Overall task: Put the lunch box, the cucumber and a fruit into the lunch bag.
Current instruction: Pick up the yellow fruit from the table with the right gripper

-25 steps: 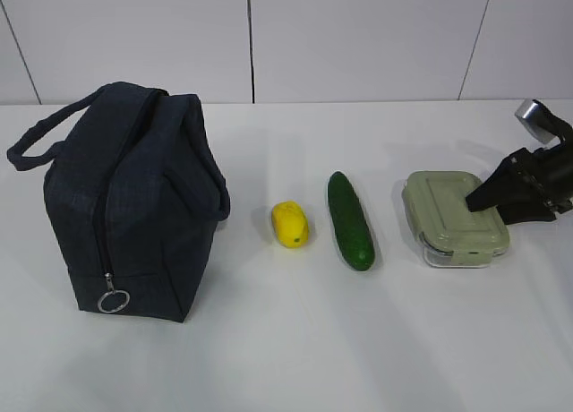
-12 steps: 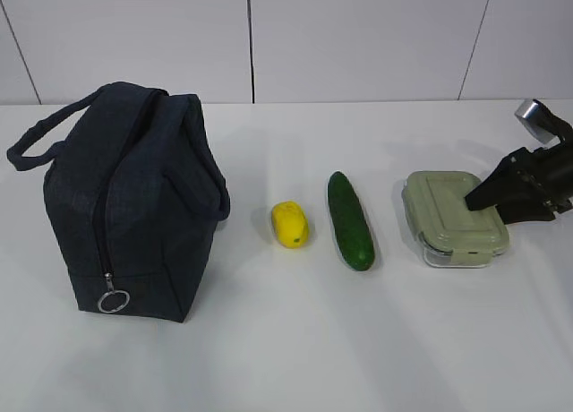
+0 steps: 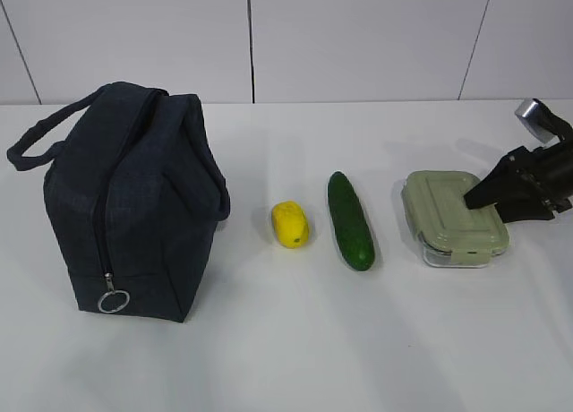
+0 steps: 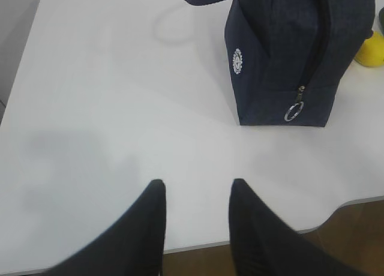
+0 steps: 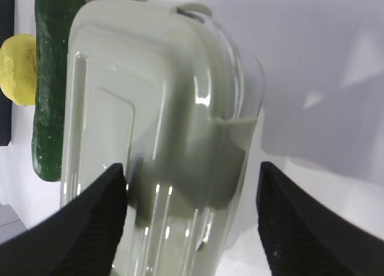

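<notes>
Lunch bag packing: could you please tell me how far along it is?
Nothing is packed yet. The lunch bag stands zipped shut, with the fruit and cucumber lying on the table beside it. In hand: the right gripper, jaws part shut, is gripping the lunch box. Left: opening the bag and loading all three.

On the table [image 3: 286,340], four items stand in a row from left to right: the lunch bag [image 3: 134,206], the fruit [image 3: 290,225], the cucumber [image 3: 350,219] and the lunch box [image 3: 448,217]. The bag stands upright at far left, well apart from the fruit. The fruit lies just left of the cucumber, which lies lengthwise front to back. The lunch box sits right of the cucumber, with the right gripper [image 3: 483,206] gripping its right end. The left gripper [image 4: 195,228] hovers above bare table in front of the bag
</notes>
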You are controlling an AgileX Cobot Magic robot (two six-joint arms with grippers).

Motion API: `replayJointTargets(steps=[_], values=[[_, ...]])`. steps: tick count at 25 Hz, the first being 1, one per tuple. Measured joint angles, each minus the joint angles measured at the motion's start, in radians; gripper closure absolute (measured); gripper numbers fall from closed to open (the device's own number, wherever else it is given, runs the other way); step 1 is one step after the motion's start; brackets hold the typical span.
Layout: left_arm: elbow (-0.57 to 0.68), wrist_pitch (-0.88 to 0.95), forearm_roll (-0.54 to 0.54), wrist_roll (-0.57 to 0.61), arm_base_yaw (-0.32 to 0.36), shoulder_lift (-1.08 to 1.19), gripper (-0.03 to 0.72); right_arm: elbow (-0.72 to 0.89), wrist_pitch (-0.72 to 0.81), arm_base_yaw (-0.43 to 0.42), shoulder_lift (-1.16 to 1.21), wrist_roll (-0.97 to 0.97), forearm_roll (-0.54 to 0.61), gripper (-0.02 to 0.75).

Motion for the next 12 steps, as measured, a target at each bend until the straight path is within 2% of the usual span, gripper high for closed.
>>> replayJointTargets(steps=[12], values=[[0.0, 0.0, 0.0, 0.0, 0.0, 0.0, 0.45, 0.0, -0.005, 0.0, 0.002, 0.02, 0.011, 0.235]])
